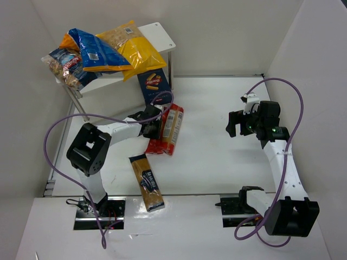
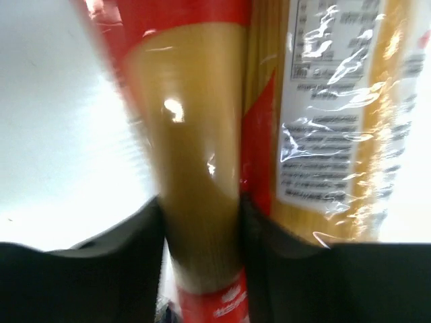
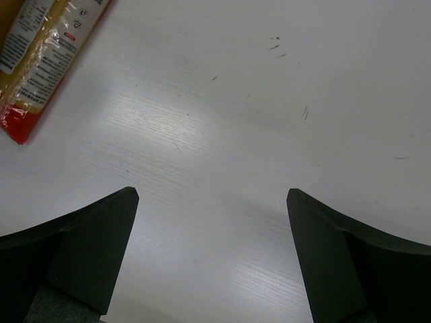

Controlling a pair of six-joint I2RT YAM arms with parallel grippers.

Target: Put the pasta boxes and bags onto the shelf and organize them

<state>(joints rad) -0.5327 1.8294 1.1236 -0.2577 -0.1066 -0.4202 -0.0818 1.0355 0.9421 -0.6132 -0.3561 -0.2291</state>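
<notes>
**Left claw clamped on a red spaghetti packet**

We see the left claw closed on a long slim red plastic spaghetti packet, its dark fingers pressed to either side of the yellow window. We cannot tell whether this packet is lifted off the white table. A second red spaghetti packet, white label panel upward, lies right against it near the middle of the table. The right claw hovers over bare table with its jaws spread wide, gripping nothing, well apart from both packets.

The white flat-topped shelf stands on thin metal legs at the far left. Piled on its top are a blue crinkly plastic bag, a yellow bag, an orange bag mostly hidden under the blue one, and a clear bag with a blue-red label overhanging the left end. A shorter dark-blue box stands just beside the shelf's near right leg. A long clear spaghetti packet with a dark-blue label lies near the left arm's base.
</notes>
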